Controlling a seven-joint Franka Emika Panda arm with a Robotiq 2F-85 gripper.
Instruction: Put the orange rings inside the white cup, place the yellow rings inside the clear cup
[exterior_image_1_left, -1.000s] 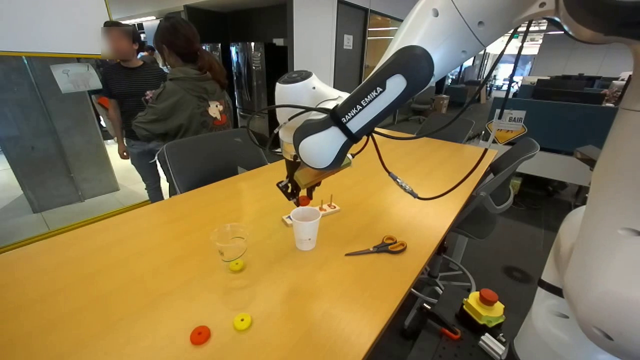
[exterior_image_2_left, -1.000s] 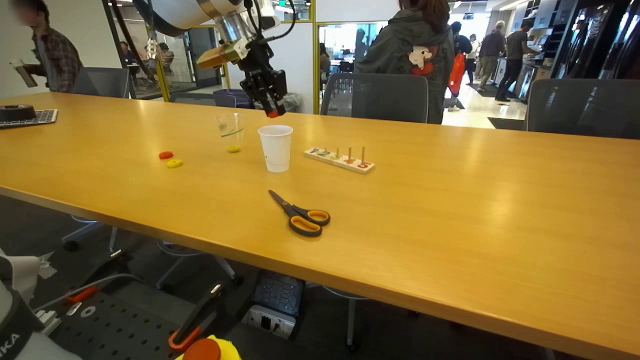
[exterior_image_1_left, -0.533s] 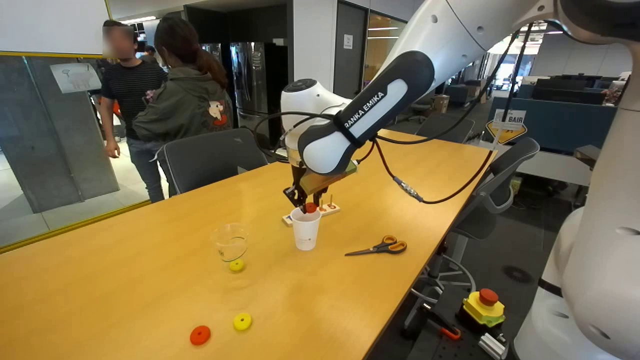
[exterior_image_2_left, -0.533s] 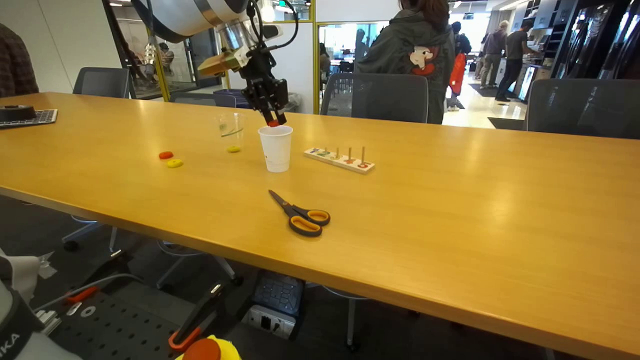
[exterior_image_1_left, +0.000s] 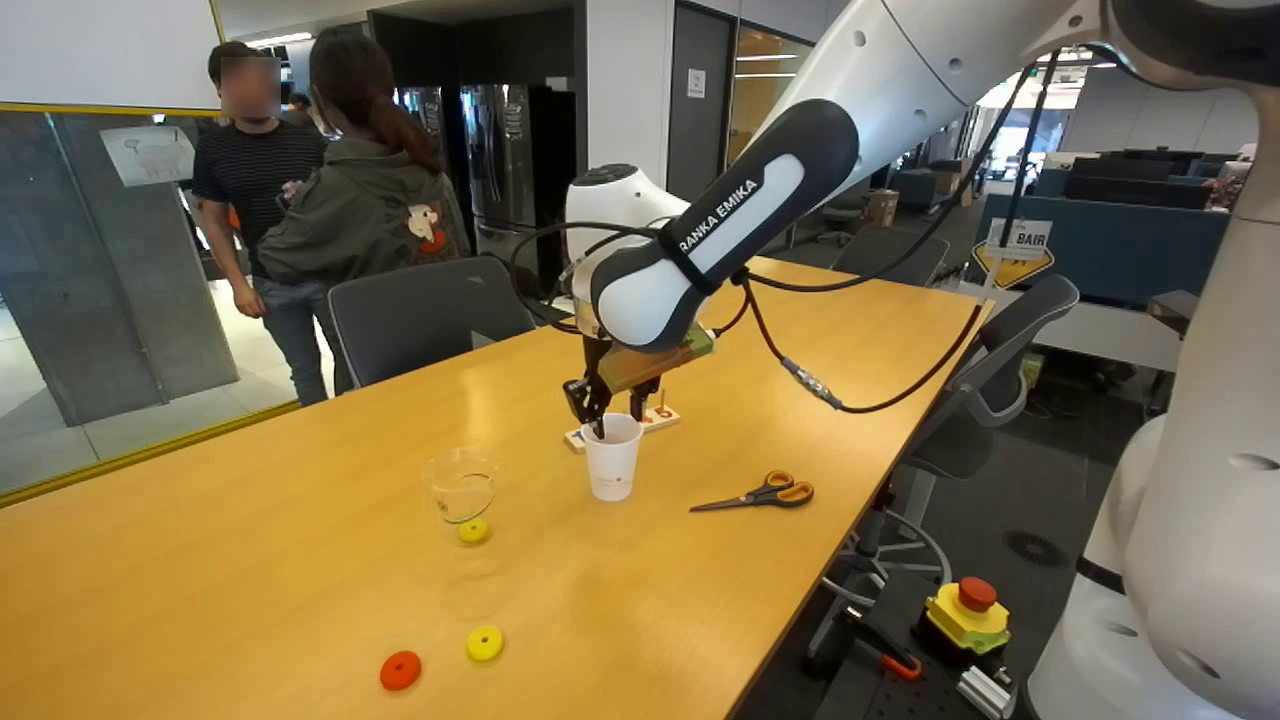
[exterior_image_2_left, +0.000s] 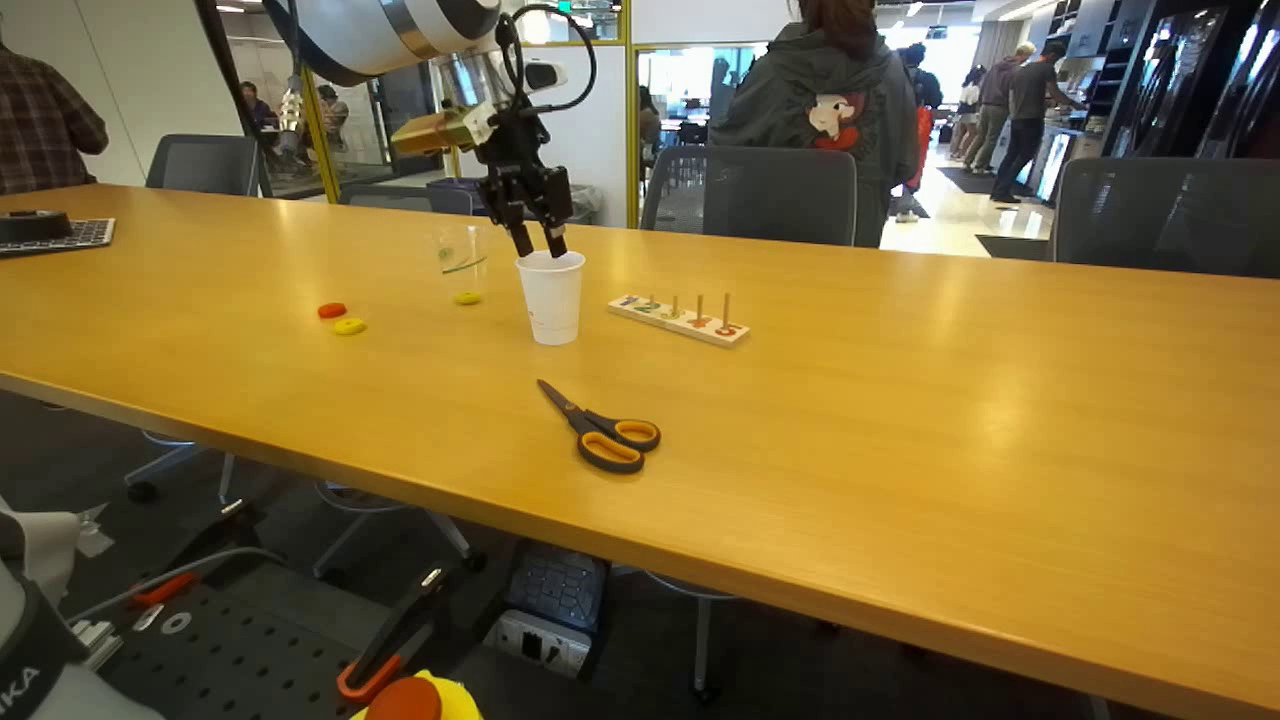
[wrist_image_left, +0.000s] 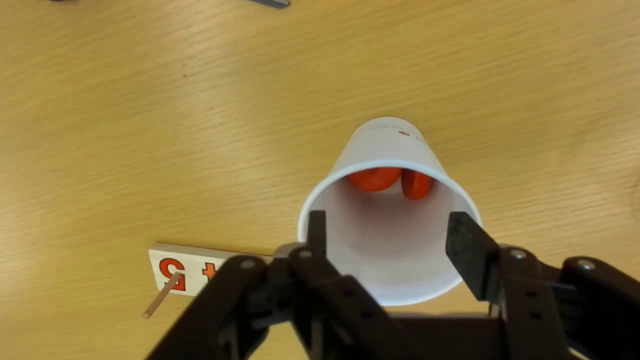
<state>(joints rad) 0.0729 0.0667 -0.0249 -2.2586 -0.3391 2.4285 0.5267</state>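
The white cup stands upright; it also shows in an exterior view and the wrist view. My gripper is open and empty, its fingertips at the cup's mouth; it shows in both exterior views. Two orange rings lie inside the white cup. Another orange ring lies on the table beside a yellow ring. The clear cup stands farther off, with a yellow ring seemingly inside at its bottom.
Orange-handled scissors lie near the white cup. A wooden peg board with numbers lies beside the cup; it also shows in the wrist view. A keyboard lies at the table's far end.
My gripper has moved down to the white cup's mouth and opened. The orange ring it held has left its fingers. The rings on the table and both cups have not moved.
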